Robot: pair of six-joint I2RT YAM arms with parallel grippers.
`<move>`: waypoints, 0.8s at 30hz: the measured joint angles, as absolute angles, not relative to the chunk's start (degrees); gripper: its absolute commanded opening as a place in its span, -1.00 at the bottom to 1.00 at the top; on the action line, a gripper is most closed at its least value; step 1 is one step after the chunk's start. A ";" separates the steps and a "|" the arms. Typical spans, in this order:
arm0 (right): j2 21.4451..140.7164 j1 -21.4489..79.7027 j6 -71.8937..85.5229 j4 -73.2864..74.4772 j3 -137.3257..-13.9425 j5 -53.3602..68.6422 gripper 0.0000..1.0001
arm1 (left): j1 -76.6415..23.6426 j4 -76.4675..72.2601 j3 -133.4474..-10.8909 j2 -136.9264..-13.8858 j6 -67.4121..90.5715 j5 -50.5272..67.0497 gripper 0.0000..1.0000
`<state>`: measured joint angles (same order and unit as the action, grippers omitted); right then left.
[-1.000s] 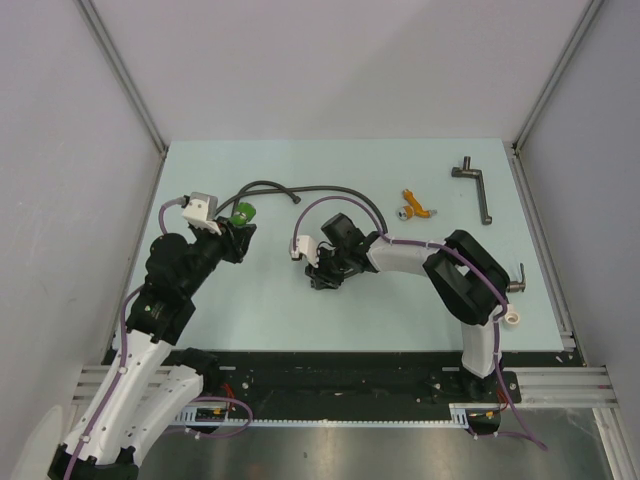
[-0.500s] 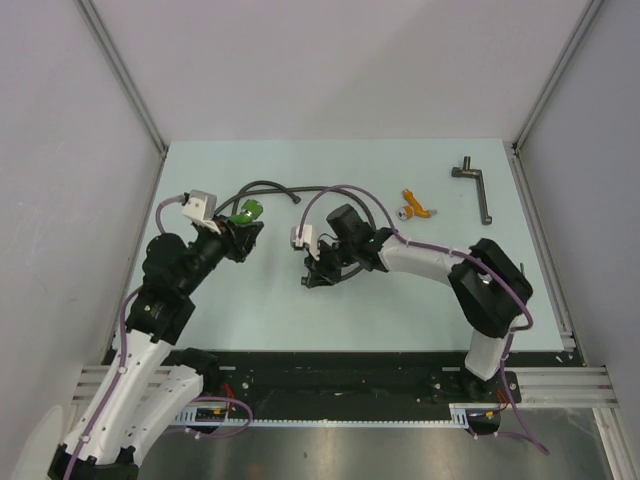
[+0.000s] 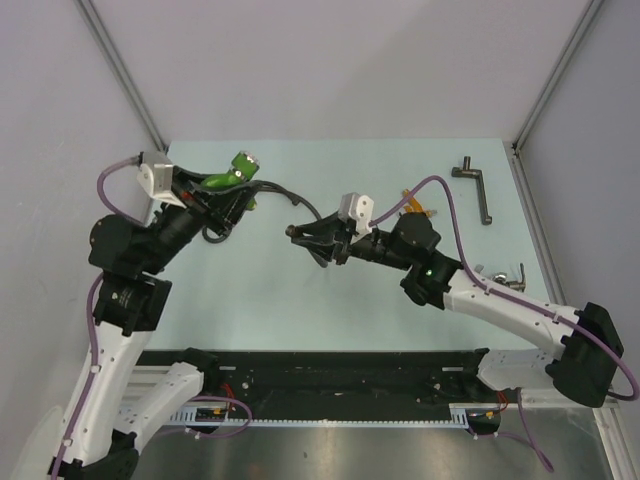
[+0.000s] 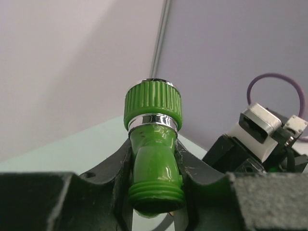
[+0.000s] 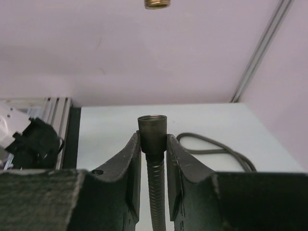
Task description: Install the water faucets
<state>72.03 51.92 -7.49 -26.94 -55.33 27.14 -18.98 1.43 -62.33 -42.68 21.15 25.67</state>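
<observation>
Green faucet about to meet the hose, judging by both grips.
Mid-desk, my right gripper (image 3: 303, 236) is clamped on the black hose (image 5: 152, 126) end. Toward the far-left corner, my left gripper (image 3: 226, 190) pinches the green faucet (image 4: 153, 113). Next I'd align their threads. The orange faucet (image 3: 424, 211), near the far edge, is partly hidden by the cable (image 3: 437, 179).

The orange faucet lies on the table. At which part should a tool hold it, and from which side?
Probably by its thicker body, not the thin lever, coming down from above and closing across its narrow width. The orange faucet lies flat on the table, so its sides are free. The right arm's purple cable partly covers it here.
</observation>
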 measured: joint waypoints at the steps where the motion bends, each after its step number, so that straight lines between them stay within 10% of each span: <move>1: 71.42 52.73 -7.18 -28.62 -54.83 25.54 -0.87 | -18.98 0.93 -63.51 -43.40 21.54 26.22 -0.95; 24: 87.77 61.04 -14.31 -67.02 -49.52 5.56 -0.91 | -18.98 -0.60 -54.59 -43.05 22.04 30.22 -0.98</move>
<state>87.77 61.04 -14.31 -67.02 -49.52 5.56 -18.98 -0.60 -54.59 -43.05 22.04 30.22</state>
